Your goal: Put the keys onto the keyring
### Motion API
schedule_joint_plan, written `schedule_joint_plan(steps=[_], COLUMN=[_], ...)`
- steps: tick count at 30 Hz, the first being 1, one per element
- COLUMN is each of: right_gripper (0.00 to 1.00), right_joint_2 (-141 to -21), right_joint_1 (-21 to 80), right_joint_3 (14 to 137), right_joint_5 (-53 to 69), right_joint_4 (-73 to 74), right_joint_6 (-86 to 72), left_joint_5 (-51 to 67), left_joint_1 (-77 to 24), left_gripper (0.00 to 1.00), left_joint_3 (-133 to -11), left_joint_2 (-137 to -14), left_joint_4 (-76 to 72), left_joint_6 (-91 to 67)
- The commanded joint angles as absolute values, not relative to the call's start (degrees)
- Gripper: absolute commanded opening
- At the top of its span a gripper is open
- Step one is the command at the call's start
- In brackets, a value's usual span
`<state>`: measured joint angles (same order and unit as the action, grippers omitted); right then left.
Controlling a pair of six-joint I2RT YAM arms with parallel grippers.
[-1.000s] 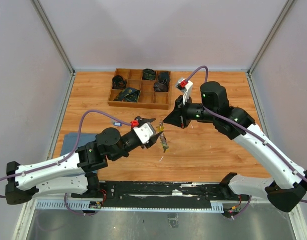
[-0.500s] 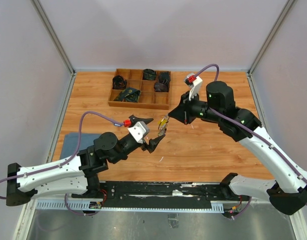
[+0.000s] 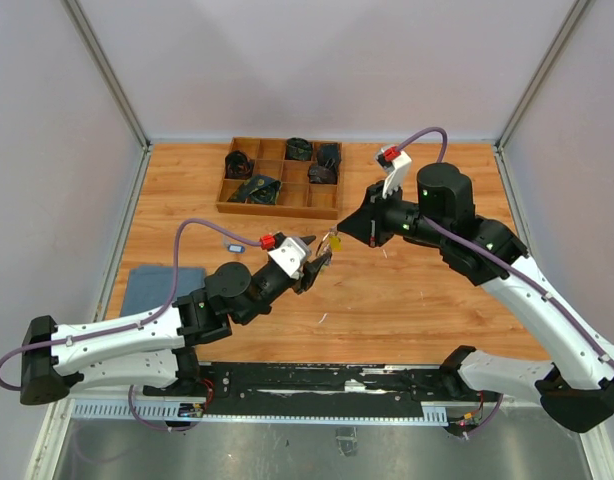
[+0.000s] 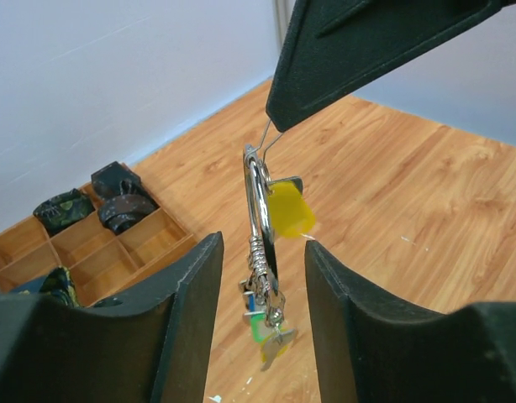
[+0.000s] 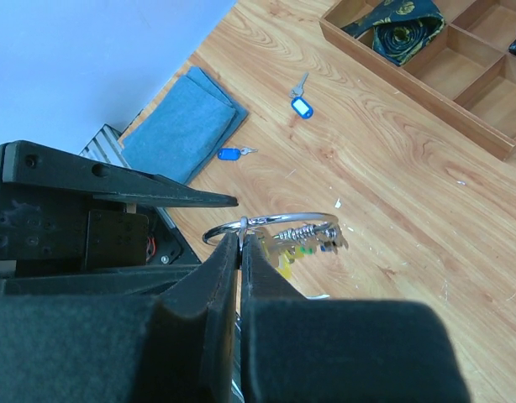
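**Left wrist view: keyring hangs in the air between spread fingers**

The keyring [image 4: 256, 201] is off the table, seen nearly edge-on and hanging upright from the tip of the right gripper [image 4: 276, 122]. The right gripper's two fingers are pressed together on the ring's top wire. The keys [image 4: 266, 323] already on it bunch at the bottom of the ring, with green and yellow heads showing. One yellow-headed key [image 4: 290, 210] sits higher, just beside the wire.

The left gripper [image 4: 260, 248] has its fingers set wide on either side of the ring. There is a gap on each side and it grips nothing.

In the right wrist view the ring [image 5: 271, 222] lies sideways from the closed fingers [image 5: 229, 260], its keys [image 5: 304, 243] strung along the lower wire.

On the wooden table [image 5: 392, 210] below lie a blue-headed key [image 5: 233, 153] close to a folded blue cloth [image 5: 186, 126], and a blue tag [image 5: 302, 107] farther out. The wooden compartment tray [image 3: 282, 205] stands near the far edge, well apart from both grippers, with dark bundles in several cells.
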<state>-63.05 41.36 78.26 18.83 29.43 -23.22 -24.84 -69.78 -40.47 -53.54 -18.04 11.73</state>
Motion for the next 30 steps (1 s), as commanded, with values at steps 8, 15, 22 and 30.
schedule_joint_plan(steps=[8, 15, 22, 30], right_gripper=[0.01, 0.01, 0.25, 0.51], right_joint_2=[-61.11, -60.77, -60.20, -56.88], right_joint_1=[42.32, 42.37, 42.36, 42.32], right_joint_3=[77.89, 77.38, 79.41, 76.59], right_joint_5=[20.46, 21.45, 9.97, -11.46], right_joint_4=[25.81, 25.34, 30.77, 35.95], right_joint_6=[-25.61, -25.35, -16.00, -12.51], left_joint_5=[-26.74, -26.43, -23.66, -20.06], left_joint_1=[-69.45, -69.30, -69.13, -65.37], left_gripper=[0.34, 0.01, 0.01, 0.01], left_joint_3=[-40.02, -40.63, -45.18, -56.33], left_joint_2=[-54.29, -54.32, -53.44, -56.24], left_joint_4=[-23.62, -21.98, -11.80, 9.11], left_joint_6=[13.33, 15.55, 20.39, 25.55])
